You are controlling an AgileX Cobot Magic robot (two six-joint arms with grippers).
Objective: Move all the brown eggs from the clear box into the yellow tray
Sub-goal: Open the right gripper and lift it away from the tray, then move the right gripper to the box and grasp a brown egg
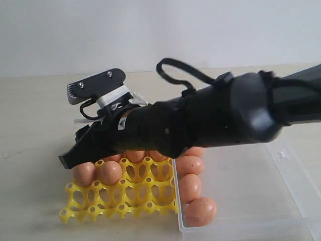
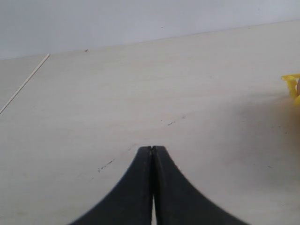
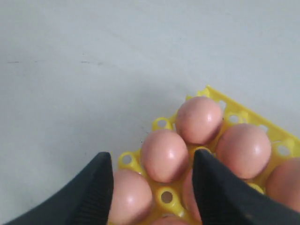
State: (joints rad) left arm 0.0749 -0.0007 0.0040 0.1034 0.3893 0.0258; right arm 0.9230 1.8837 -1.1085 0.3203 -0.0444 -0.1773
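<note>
Exterior view: right arm (image 1: 210, 115) hides yellow tray (image 1: 125, 201) rear.

yellow tray (image 1: 122, 207), near cups empty, brown eggs (image 1: 109, 171) in its far cups, more lined inside the adjoining clear box (image 1: 251, 201)

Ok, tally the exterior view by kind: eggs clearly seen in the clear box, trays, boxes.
brown eggs in the clear box: 3, more may be hidden
yellow tray: 1
clear box: 1
Total: 5

Pale wood-grain tabletop (image 1: 30, 125), few small dark scuffs (image 2: 171, 123); plain white wall (image 1: 150, 30) behind far edge.
</note>
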